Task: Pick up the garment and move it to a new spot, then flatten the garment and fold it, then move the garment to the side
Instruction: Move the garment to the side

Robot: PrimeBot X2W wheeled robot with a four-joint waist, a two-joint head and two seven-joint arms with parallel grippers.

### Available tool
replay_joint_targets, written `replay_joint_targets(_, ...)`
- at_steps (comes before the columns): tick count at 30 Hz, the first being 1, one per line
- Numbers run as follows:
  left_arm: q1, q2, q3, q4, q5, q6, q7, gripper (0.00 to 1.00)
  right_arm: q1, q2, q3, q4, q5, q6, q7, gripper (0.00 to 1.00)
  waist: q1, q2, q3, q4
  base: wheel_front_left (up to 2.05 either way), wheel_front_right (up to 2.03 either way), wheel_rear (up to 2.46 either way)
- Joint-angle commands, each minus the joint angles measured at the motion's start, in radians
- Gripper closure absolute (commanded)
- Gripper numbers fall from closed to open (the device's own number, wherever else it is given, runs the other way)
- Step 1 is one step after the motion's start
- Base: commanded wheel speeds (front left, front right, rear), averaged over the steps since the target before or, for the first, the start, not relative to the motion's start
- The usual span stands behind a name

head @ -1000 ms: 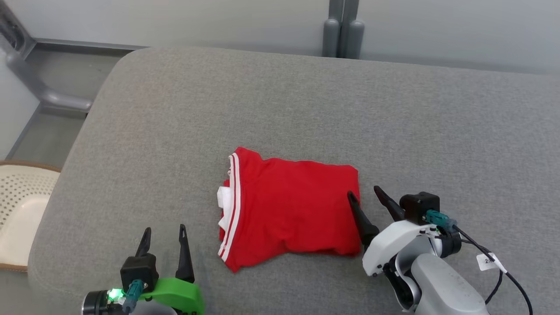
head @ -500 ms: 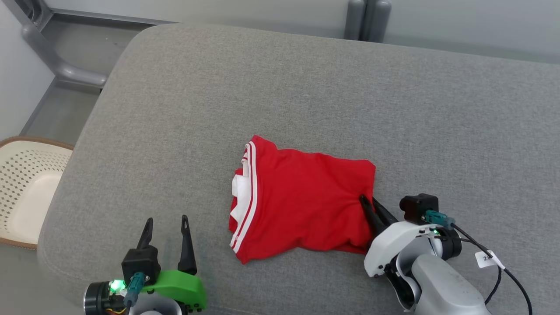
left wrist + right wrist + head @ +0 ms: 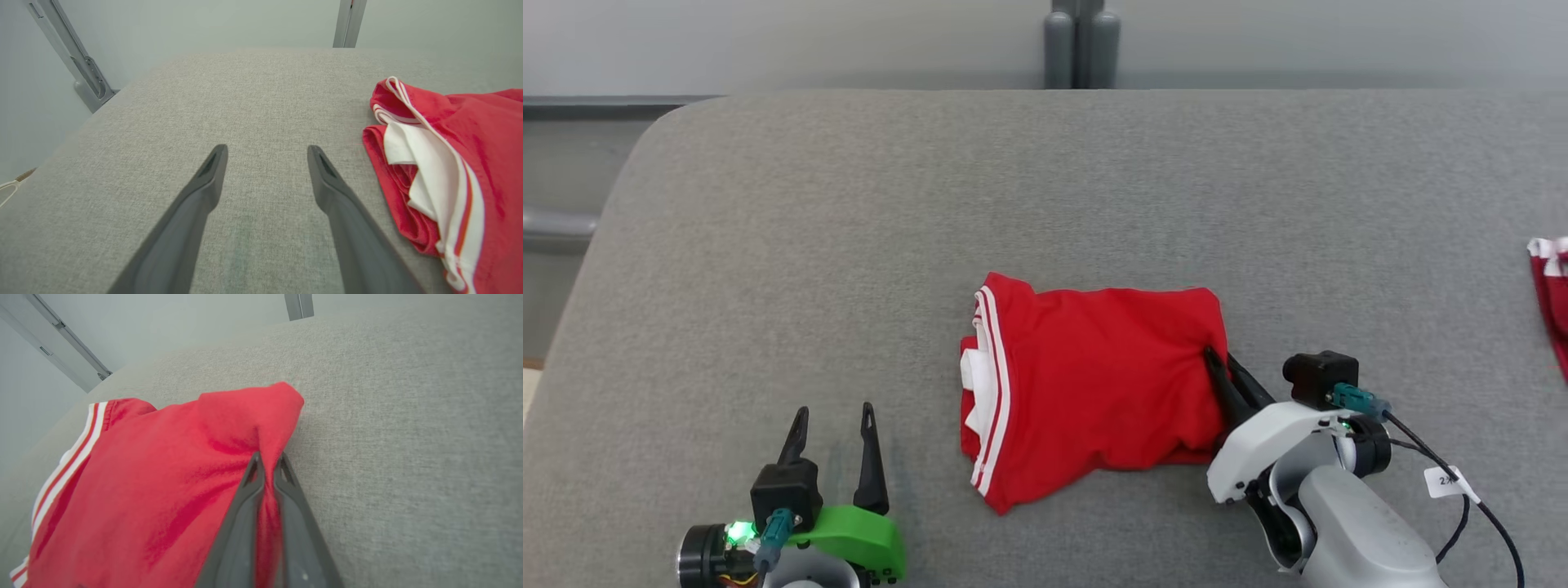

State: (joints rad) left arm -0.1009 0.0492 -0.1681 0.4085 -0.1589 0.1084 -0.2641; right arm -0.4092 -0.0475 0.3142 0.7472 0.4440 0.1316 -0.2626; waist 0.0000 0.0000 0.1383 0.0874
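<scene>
While the spread left gripper [image 3: 833, 412] sits at the grey cushion's [image 3: 849, 245] front, the right gripper [image 3: 1217, 357], clamped on one edge of the folded red garment [image 3: 1094, 384] mid-cushion, could unravel its folds by dragging.

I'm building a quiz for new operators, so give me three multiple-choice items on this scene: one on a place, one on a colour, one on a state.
1. Where does the right hand grip the garment?
A) its plain right edge
B) its striped edge
C) its middle

2. What colour are the garment's stripes?
A) blue
B) white
C) black

3. How is the left hand?
A) shut on the garment
B) shut on nothing
C) open, apart from the garment

Key:
1 A, its fingers pinch a fold at the plain right edge.
2 B, white lines run along the red band.
3 C, its fingers stand spread over the bare grey cushion.
</scene>
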Motion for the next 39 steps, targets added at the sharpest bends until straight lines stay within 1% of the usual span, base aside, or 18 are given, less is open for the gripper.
replay_joint_targets(1, -0.011, 0.003, 0.006, 0.003, 0.015, -0.007, 0.001, 0.00, 0.024, -0.006, 0.006, -0.008, 0.014, -0.002, -0.003, 1.00, 0.0000, 0.0000, -0.026, -0.179, 0.00, 0.00, 0.00)
replay_joint_targets(4, -0.014, 0.004, 0.005, 0.008, 0.017, -0.017, 0.001, 0.00, 0.034, -0.006, 0.012, -0.006, 0.011, -0.002, -0.003, 1.00, 0.0000, 0.0000, -0.040, -0.266, 0.00, 0.00, 0.00)
replay_joint_targets(10, -0.002, 0.004, -0.005, 0.016, 0.011, -0.020, 0.001, 0.00, 0.055, -0.005, 0.014, -0.008, 0.016, -0.002, -0.003, 1.00, 0.0000, 0.0000, -0.066, -0.416, 0.00, 0.00, 0.00)
replay_joint_targets(21, 0.009, 0.004, -0.013, 0.003, 0.019, -0.026, 0.001, 0.00, 0.060, -0.005, 0.034, -0.030, 0.021, -0.002, -0.003, 1.00, 0.0000, 0.0000, -0.053, -0.607, 0.00, 0.00, 0.00)
replay_joint_targets(29, -0.054, 0.005, -0.040, 0.030, 0.050, -0.056, 0.001, 0.00, 0.073, -0.003, -0.018, -0.077, 0.023, -0.002, -0.003, 1.00, 0.0000, 0.0000, -0.002, -0.632, 0.00, 0.00, 0.00)
replay_joint_targets(33, -0.070, 0.005, -0.047, 0.027, 0.059, -0.058, 0.001, 0.00, 0.058, -0.004, -0.023, -0.093, 0.009, -0.002, -0.003, 1.00, 0.0000, 0.0000, 0.019, -0.631, 0.00, 0.00, 0.00)
replay_joint_targets(36, -0.058, 0.005, -0.038, 0.018, 0.066, -0.051, 0.001, 0.00, 0.025, -0.004, -0.013, -0.089, -0.009, -0.002, -0.003, 1.00, 0.0000, 0.0000, 0.036, -0.625, 0.00, 0.00, 0.00)
replay_joint_targets(39, -0.071, 0.005, -0.039, 0.012, 0.079, -0.055, 0.001, 0.00, -0.020, -0.004, -0.032, -0.087, -0.038, -0.002, -0.003, 1.00, 0.0000, 0.0000, 0.067, -0.591, 0.00, 0.00, 0.00)
